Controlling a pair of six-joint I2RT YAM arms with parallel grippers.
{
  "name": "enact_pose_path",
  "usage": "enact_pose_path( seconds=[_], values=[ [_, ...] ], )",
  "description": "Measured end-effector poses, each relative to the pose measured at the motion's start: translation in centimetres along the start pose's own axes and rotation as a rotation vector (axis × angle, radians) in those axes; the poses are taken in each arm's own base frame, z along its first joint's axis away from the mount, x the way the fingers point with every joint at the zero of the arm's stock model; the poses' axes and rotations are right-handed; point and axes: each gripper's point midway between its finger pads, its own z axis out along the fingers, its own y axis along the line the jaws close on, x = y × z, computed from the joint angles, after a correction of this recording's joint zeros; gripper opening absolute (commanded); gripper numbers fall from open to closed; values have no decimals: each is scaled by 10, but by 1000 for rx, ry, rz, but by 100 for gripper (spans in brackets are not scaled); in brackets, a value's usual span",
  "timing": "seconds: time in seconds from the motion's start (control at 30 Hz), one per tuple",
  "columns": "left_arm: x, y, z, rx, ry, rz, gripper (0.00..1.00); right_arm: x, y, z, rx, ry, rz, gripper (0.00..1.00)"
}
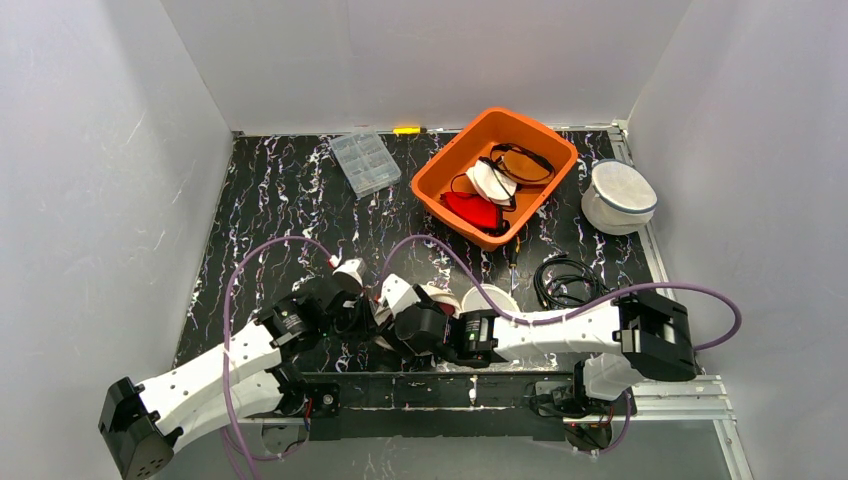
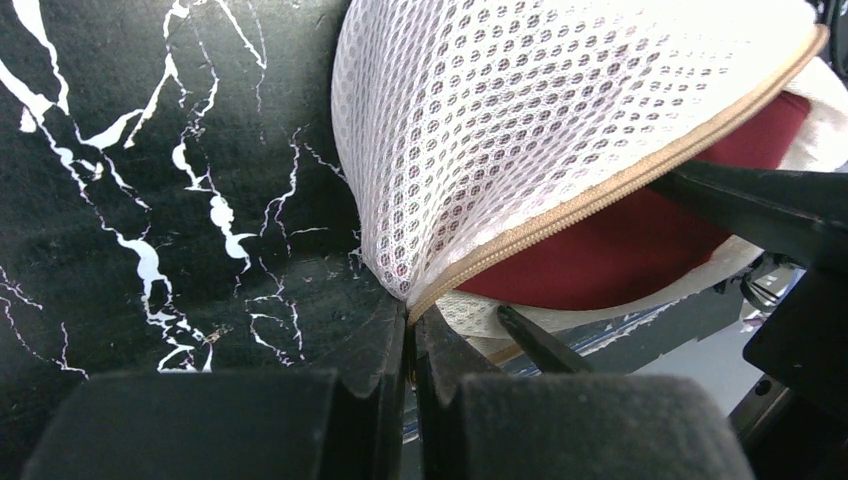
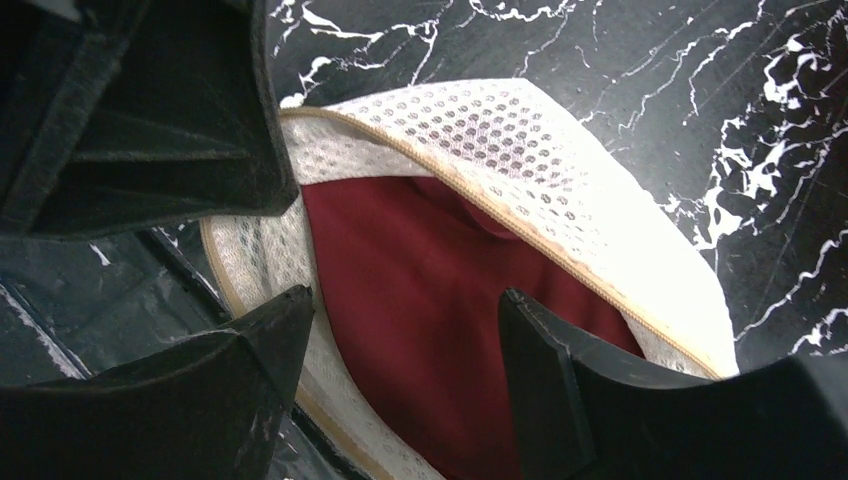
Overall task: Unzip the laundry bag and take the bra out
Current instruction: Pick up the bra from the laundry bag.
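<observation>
The white mesh laundry bag (image 2: 560, 110) lies on the black marble-patterned counter (image 1: 290, 190) at its near edge, between the two wrists. Its tan zipper (image 2: 600, 190) stands parted, and the dark red bra (image 3: 420, 300) shows inside the opening.

The left pincer (image 2: 410, 320) is closed tight on the bag's mesh edge at the end of the zipper. The right pincer (image 3: 405, 330) is spread wide, one finger on either side of the bra's red fabric; I cannot tell whether they touch it.

Well apart, toward the back, sit an orange plastic tray (image 1: 430, 190) of eyeglasses and small items and a clear plastic compartment box (image 1: 365, 162). A round white mesh pouch (image 1: 618, 197) sits at the right edge. A coil of black cable (image 1: 565, 280) lies near the right arm.

From above, both wrists cover most of the bag. The zip slider cannot be made out. Only part of the bra is exposed.
</observation>
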Motion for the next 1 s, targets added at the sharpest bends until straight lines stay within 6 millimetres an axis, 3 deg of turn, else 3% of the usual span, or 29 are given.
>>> enact_pose_path(
  seconds=[0.37, 0.53, 0.63, 0.77, 1.0],
  values=[
    [4, 5, 0, 2, -6, -2, 0, -32, 12, 11, -18, -135, 95, 76],
    [3, 5, -2, 8, -14, -2, 0, -18, 15, 24, -8, -103, 84, 70],
    [3, 5, -2, 7, -15, -2, 0, -12, 15, 28, -3, -87, 81, 60],
    [3, 5, -2, 8, -16, -2, 0, -10, 15, 29, 0, -83, 94, 32],
    [3, 5, -3, 10, -17, -6, 0, -11, 14, 30, 11, -88, 108, 1]
  ],
)
